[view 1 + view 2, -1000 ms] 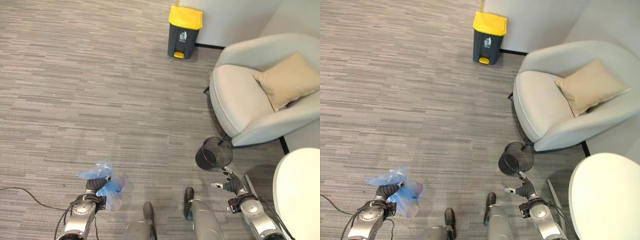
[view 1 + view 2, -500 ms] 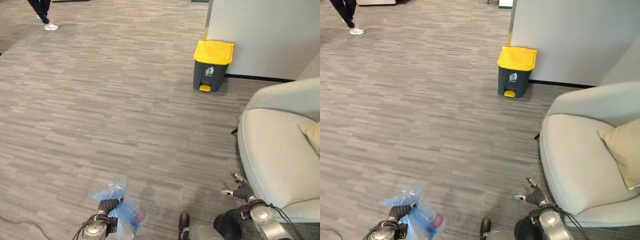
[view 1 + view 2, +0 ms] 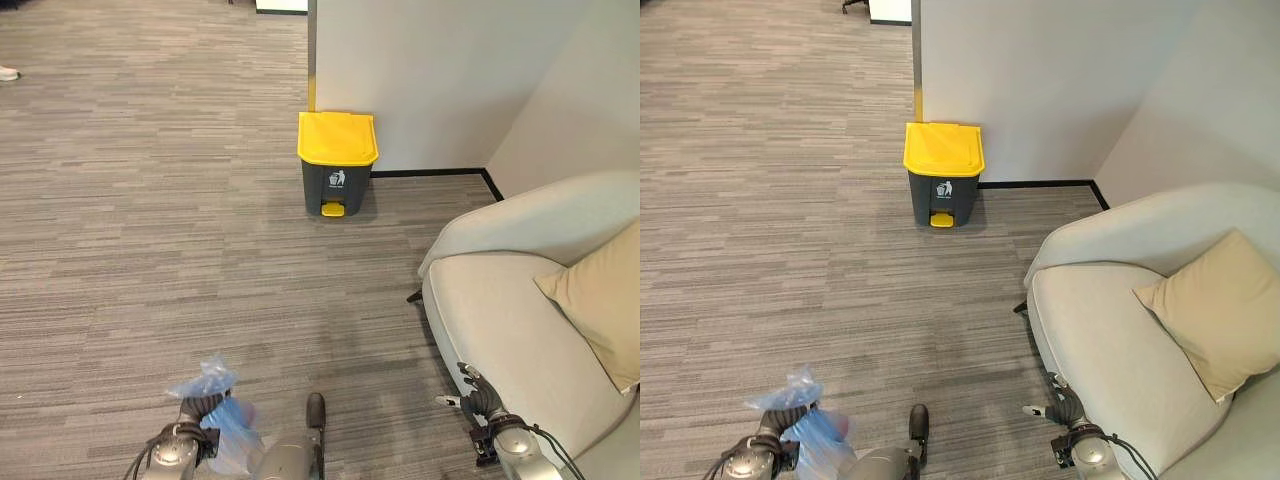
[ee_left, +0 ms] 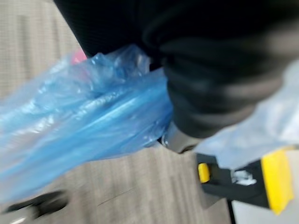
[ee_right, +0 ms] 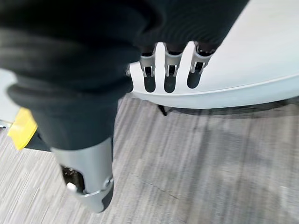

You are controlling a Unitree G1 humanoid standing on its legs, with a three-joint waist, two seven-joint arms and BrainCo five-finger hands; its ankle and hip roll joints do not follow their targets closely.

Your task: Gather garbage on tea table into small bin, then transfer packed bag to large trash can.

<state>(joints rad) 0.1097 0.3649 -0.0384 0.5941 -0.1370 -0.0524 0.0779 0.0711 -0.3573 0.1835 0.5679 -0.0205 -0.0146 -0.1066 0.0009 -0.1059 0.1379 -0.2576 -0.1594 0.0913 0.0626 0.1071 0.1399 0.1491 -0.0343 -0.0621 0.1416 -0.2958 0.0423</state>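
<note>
Left eye view showed the robot standing on grey carpet with the large trash can [image 3: 337, 177], dark-bodied with a yellow lid and a yellow foot pedal, set against the base of a white wall well ahead and slightly to the right of centre. The left hand [image 3: 197, 408] was low at the near edge of the scene, its fingers curled round the gathered neck of the blue plastic bag [image 3: 222, 427], which hung beside and below it with a bunch of loose film sticking up above the grasp. Holding it by the neck seemed meant to keep the mouth closed so nothing could spill while it was carried. In the left wrist view the blue film ran from the hand, with something pink showing through or behind it, and the yellow-lidded can appeared large at the lower right. The right hand [image 3: 478, 398] hung near the front edge of a pale armchair [image 3: 520, 330], its fingers straight and spread, holding nothing; the right wrist view showed them pointing toward the chair's light shell. A tan cushion [image 3: 598, 298] leaned in the chair's seat. Judging by the packed bag in hand and the closed lid ahead, the gathering was done and the carry to the can remained, with the lid not yet opened.
</note>
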